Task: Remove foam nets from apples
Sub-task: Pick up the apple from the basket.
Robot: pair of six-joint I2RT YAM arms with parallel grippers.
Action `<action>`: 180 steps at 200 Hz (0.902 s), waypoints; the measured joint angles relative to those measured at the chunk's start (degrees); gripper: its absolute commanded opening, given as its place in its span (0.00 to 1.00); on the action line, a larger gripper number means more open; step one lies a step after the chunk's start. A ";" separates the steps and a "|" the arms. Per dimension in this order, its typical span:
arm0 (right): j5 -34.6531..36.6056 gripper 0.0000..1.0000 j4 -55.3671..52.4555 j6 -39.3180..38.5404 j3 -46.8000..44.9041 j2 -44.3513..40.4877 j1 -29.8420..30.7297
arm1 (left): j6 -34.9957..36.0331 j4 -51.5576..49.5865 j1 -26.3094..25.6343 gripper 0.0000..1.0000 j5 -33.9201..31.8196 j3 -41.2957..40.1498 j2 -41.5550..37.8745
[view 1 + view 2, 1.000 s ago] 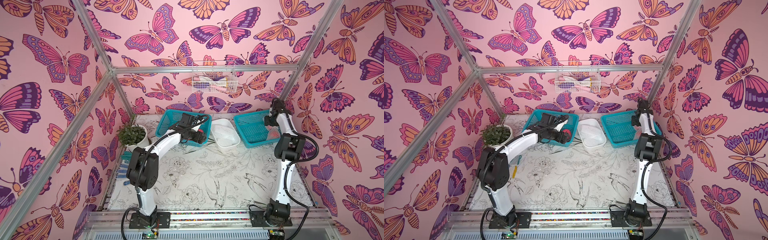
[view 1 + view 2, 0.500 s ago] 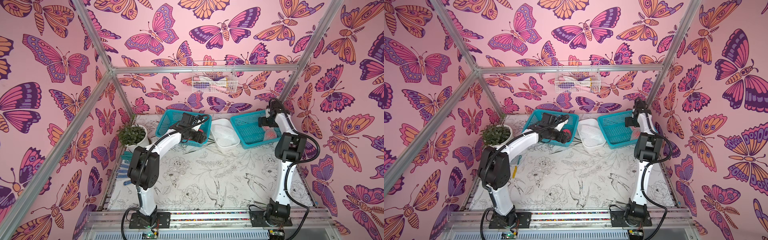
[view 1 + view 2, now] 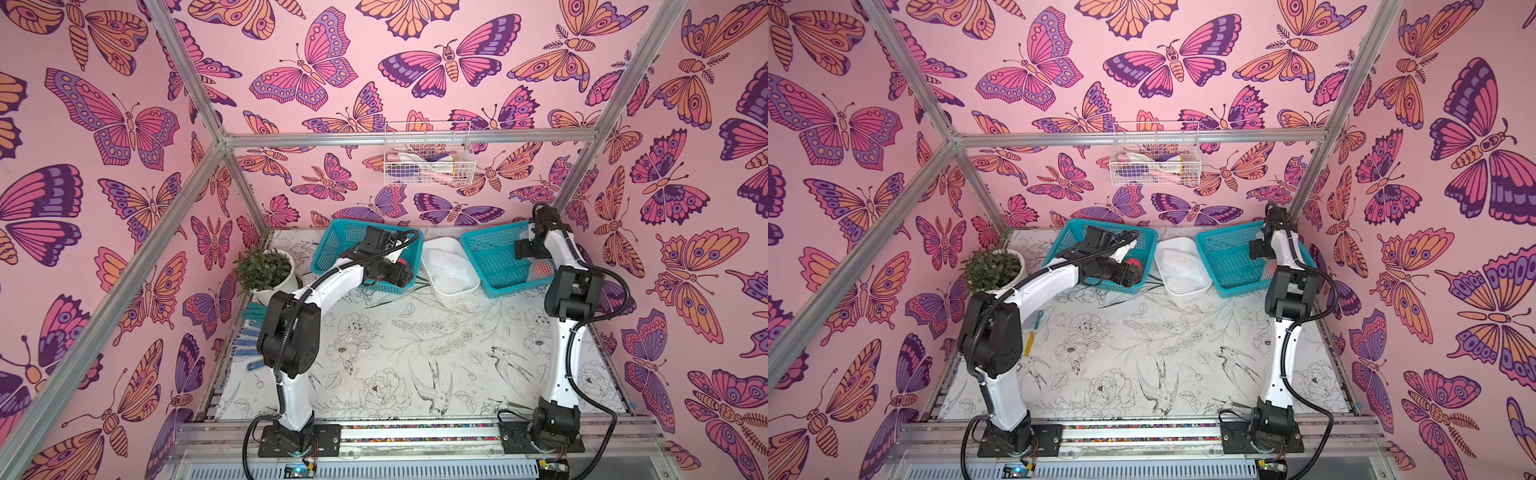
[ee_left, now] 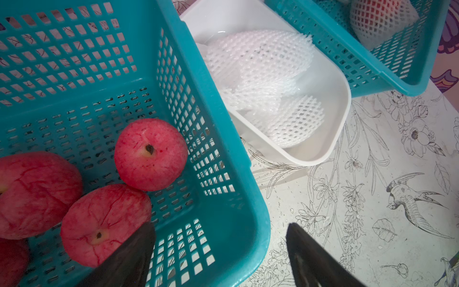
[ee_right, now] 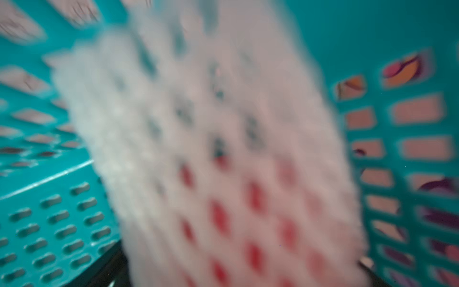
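While 4 apples point(image 4: 150, 154) lie bare, 1 net point(image 4: 380, 22) wraps 5th.

Baskets, a tray and some greenery around the two pincers

A teal basket point(image 3: 332, 245) has its near corner under the left pincer point(image 3: 405, 272). A white tray point(image 3: 456, 290) sits just beside it, towards the right pincer point(image 3: 531, 259), which is inside a second teal basket point(image 3: 490, 257). On the left pincer's far side from the tray stands a potted plant point(image 3: 266, 270). Gloves point(image 3: 249, 345) lie well to the left of that pincer at the edge of the flower-printed table point(image 3: 415, 353). A wire basket point(image 3: 428, 153) hangs on the butterfly wall point(image 3: 311, 83), high beyond both pincers.
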 measured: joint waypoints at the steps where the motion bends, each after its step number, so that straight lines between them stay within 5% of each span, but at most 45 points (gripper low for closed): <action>1: 0.00 0.99 0.04 -0.04 0.04 0.00 0.00 | 0.00 0.00 0.00 0.85 -0.02 0.02 0.00; 60: 0.74 0.98 3.69 -0.42 0.13 1.01 0.20 | 0.02 -1.07 -0.37 0.85 -0.39 0.74 0.02; 116: 0.11 0.62 6.21 -0.44 0.13 1.18 0.13 | 0.02 -1.77 -0.90 0.85 -1.38 1.38 0.02; 180: -1.64 0.54 13.66 -2.08 -9.60 -3.34 0.20 | 0.02 -2.40 -1.14 0.85 -1.68 1.44 0.02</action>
